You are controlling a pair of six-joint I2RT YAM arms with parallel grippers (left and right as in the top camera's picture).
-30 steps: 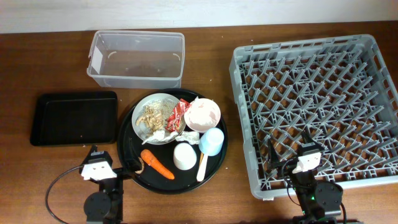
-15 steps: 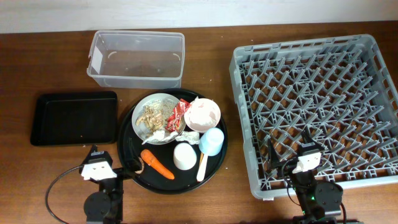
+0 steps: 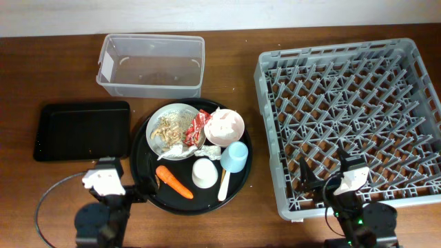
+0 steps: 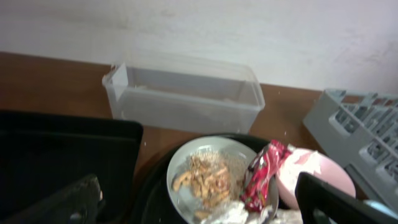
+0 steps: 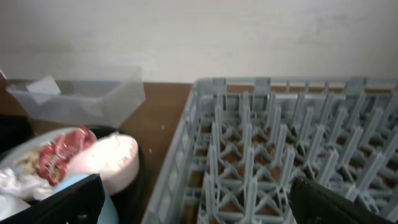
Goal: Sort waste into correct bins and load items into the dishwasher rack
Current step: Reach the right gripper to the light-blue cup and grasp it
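Counter (image 3: 55,69) | one grey plastic grid rack (image 3: 351,117), right | one clear tub (image 3: 151,65), one shallow black tray (image 3: 83,129), left | glossy round tray (image 3: 239,180) between: one plate (image 3: 180,109) of rice scraps (image 3: 167,126), pink bowl (image 3: 225,126), white cup (image 3: 204,172), blue cup (image 3: 236,157), carrot (image 3: 173,181), crinkled wrapper (image 3: 198,125) | left gripper (image 4: 199,202), right gripper (image 5: 193,202) spread wide

Robot lab: bare wall (image 4: 267,37), wooden table (image 3: 41,69)
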